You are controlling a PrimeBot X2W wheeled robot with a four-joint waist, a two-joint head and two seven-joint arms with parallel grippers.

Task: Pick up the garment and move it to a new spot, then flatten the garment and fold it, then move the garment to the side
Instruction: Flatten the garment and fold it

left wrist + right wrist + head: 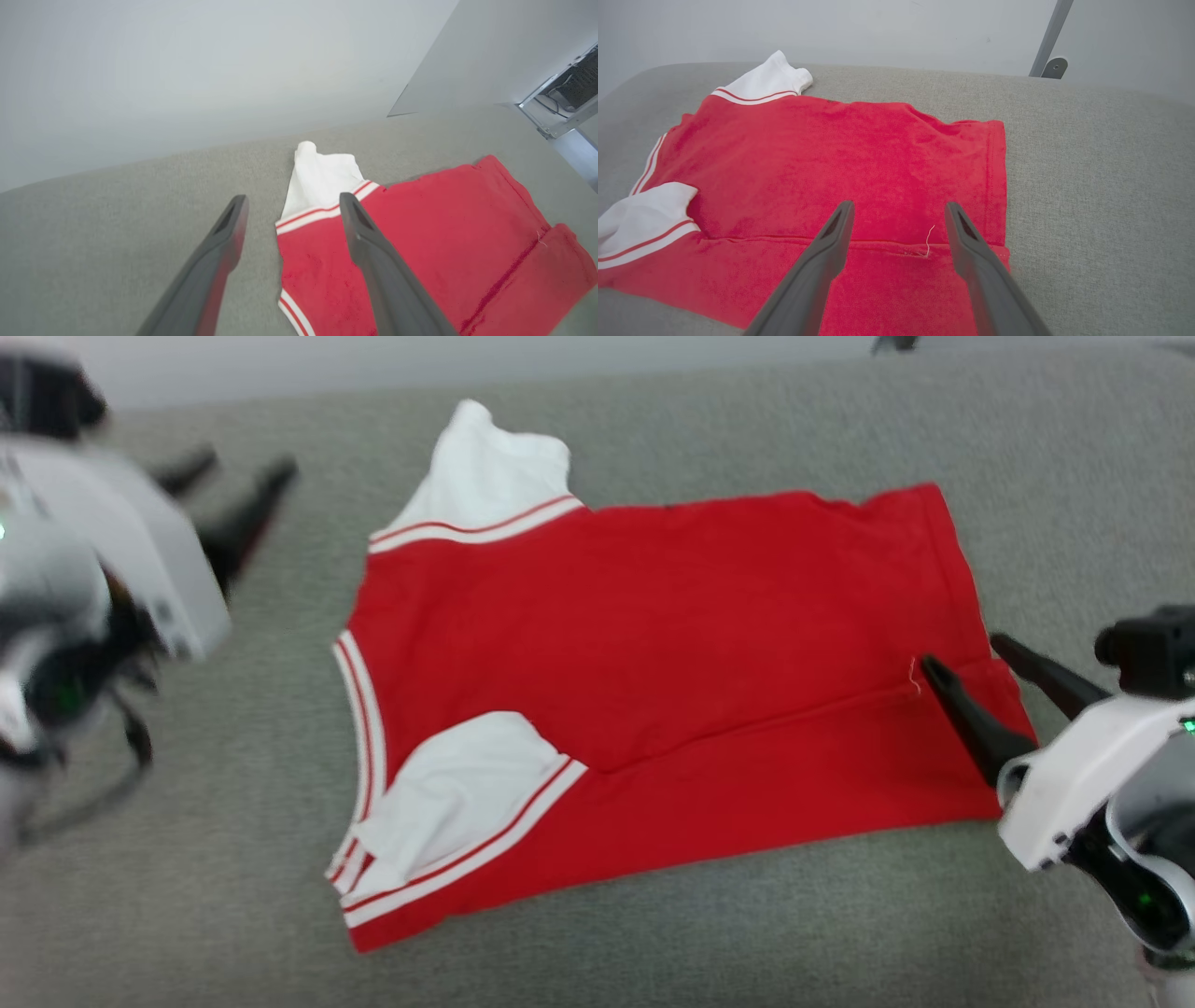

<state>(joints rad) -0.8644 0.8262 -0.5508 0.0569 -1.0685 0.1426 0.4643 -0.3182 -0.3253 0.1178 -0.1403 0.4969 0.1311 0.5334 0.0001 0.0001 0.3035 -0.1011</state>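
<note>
- We see our left end effector (241, 467) released, fingers spread, beside the sleeve end of the red shirt (653, 635).
- Our right end effector (963, 651) is released too, over the hem.
- The red shirt lies on the grey surface (747, 933), its near edge folded over.

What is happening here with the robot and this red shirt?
A two-armed robot is folding a red garment with white sleeves, lying on a grey padded surface. One long side looks folded over. Both grippers have open jaws and hold nothing: the right gripper hovers over the hem end, the left gripper beside the collar end.
</note>
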